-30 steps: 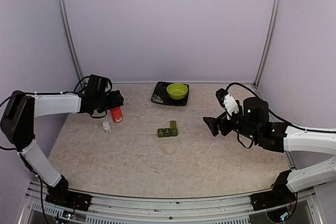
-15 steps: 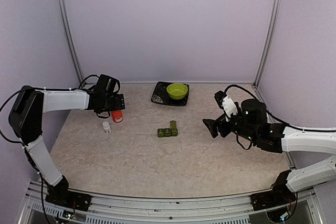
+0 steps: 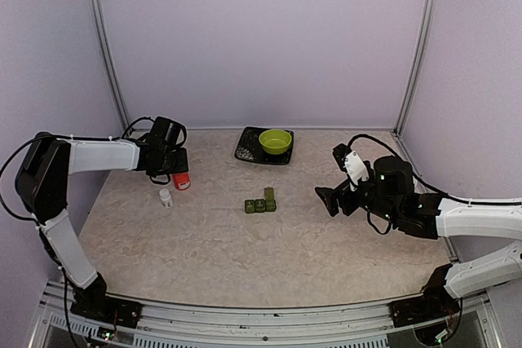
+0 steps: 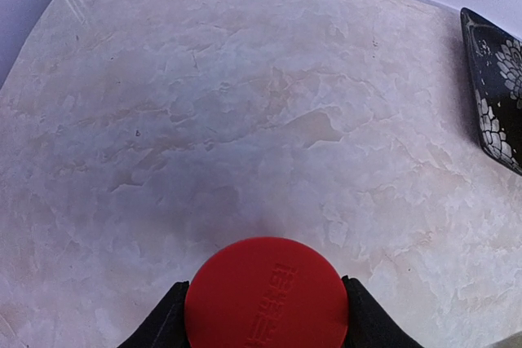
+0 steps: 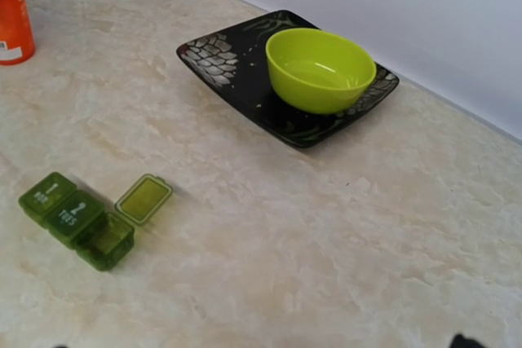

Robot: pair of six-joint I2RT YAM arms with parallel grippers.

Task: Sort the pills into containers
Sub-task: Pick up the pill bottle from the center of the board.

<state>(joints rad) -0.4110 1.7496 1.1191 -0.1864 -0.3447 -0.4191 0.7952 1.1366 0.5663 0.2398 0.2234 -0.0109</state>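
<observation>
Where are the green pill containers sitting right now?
In the top view, the containers sit mid-table, just near-side of the black tray with the green bowl; one end lid is open.

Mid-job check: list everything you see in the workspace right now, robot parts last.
containers: three joined in a row, dark green, table centre; one end lid open, two shut
orange bottle: one, red cap, left side, gripped at the cap
white bottle: one, small, just nearer than the orange bottle
plate: one, black with white pattern, far centre
bowl: one, lime green, on the plate
table: one, beige marbled
left hand: black, shut on the orange bottle
right hand: black, open, empty, right of the containers
</observation>
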